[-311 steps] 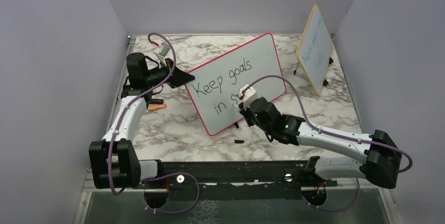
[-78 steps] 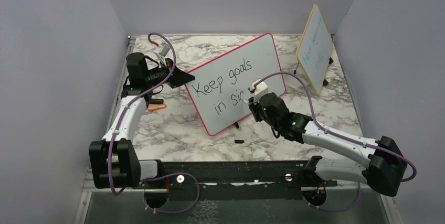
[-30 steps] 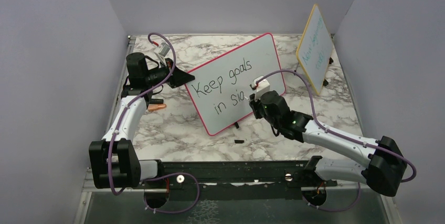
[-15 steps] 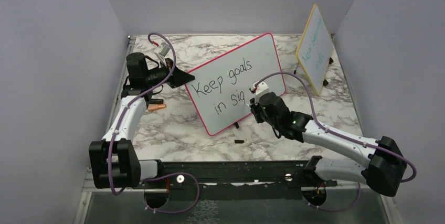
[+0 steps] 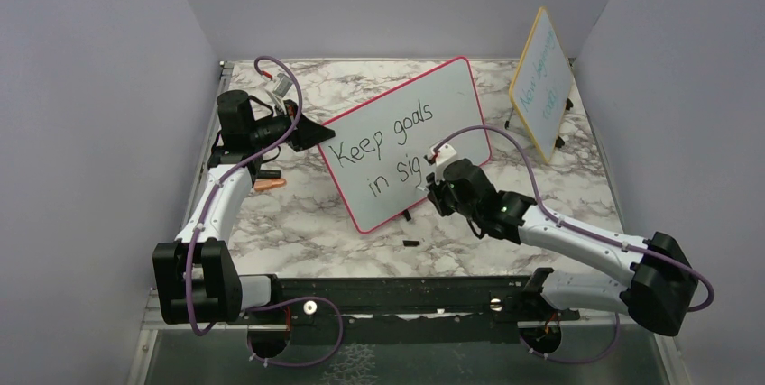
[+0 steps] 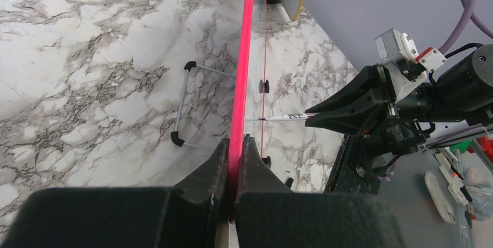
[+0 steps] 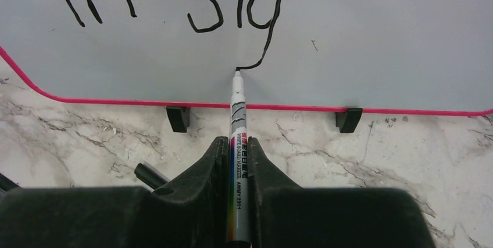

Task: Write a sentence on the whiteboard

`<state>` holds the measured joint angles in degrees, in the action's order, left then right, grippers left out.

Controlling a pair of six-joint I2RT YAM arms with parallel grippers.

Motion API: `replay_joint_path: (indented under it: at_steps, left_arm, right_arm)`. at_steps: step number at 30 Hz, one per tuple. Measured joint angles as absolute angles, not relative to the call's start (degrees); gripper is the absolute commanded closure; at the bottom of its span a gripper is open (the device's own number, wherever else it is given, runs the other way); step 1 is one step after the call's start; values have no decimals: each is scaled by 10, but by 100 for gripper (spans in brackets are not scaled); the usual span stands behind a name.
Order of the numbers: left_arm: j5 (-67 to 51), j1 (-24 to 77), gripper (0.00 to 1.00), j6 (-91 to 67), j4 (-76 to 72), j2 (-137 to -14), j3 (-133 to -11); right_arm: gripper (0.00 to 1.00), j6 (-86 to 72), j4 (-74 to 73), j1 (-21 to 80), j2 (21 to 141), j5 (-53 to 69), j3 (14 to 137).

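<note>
Sentence (image 7: pixel 239 7) gained g's tail, right jaws gripping marker (image 7: pixel 239 120), tip-first against whiteboard (image 7: pixel 372 45), left jaws clamping its edge.

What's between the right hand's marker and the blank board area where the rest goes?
Nothing visible. The marker in the right hand has its tip on the whiteboard at the tail of the g, and the surface right of it is bare. The left hand clamps the opposite edge.
</note>
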<state>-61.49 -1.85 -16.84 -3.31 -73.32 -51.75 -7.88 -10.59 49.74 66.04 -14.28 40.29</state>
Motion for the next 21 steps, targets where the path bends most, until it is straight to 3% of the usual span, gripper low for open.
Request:
replay_joint_path:
  at_steps: [21]
  left_arm:
    - [-615,-18,100,-169,-33,-733,-518]
  right_arm:
    - [100,-73,-43,481,622,-178,406]
